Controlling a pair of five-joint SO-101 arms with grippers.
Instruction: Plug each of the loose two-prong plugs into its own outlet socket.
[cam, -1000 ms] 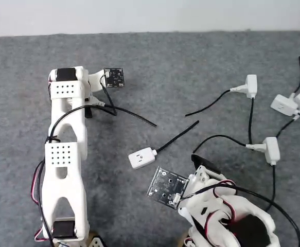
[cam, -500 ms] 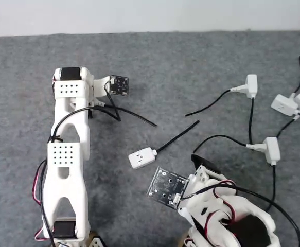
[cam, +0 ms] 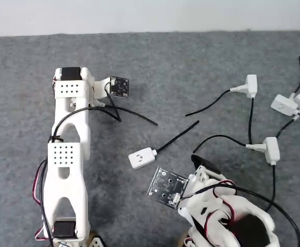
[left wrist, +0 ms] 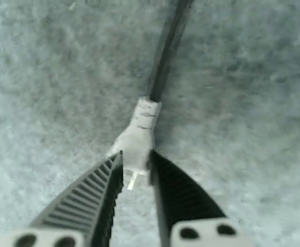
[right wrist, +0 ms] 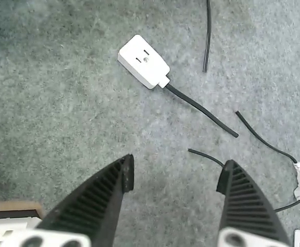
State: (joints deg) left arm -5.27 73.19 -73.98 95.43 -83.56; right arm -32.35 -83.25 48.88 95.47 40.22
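My left gripper (left wrist: 135, 157) is shut on a white two-prong plug (left wrist: 138, 139), whose metal prongs show between the fingers just above the grey carpet. The plug's black cord (cam: 134, 115) trails away to the right in the high view. A white outlet socket (cam: 142, 157) with a short black cord lies mid-table; it also lies ahead of my right gripper (right wrist: 176, 177), as the socket (right wrist: 143, 62). That gripper is open and holds nothing, raised above the table's near edge.
Two more white plugs (cam: 250, 85) (cam: 270, 150) on black cords lie at the right. Two white socket blocks (cam: 284, 105) sit by the right edge. Loose cord ends (right wrist: 207, 36) cross the carpet between the socket and those plugs.
The left arm's wrist has shifted slightly to the right and toward the near side with its gripper open, then closed on the plug. The right arm and the socket have stayed put.
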